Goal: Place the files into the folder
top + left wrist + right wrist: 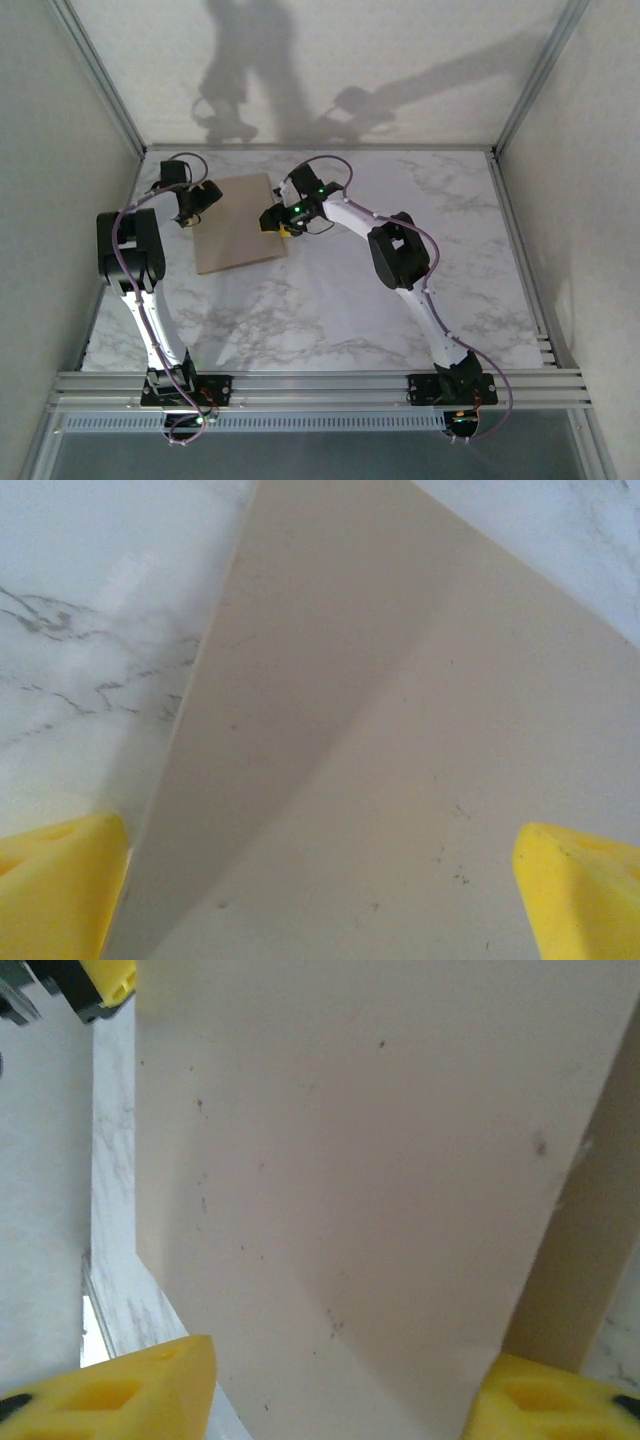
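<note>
Now | folder (238,226) flat on table (400,300) | left tool (318,875) spread wide | right tool (340,1365) spread wide

We saw the folder (238,225) as matt tan cardboard, smooth, flecked with dark specks. The tabletop (400,300) looked like white grey-veined marble with a faint sheen. The fingertips (60,880) were smooth yellow plastic; the near-edge rails (320,385), dull metal.

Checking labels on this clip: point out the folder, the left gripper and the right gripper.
folder (238,228): top view, middle of its tan cover.
left gripper (200,203): top view, between its fingertips at the folder's far left corner.
right gripper (276,222): top view, between its fingertips at the folder's right edge.
</note>
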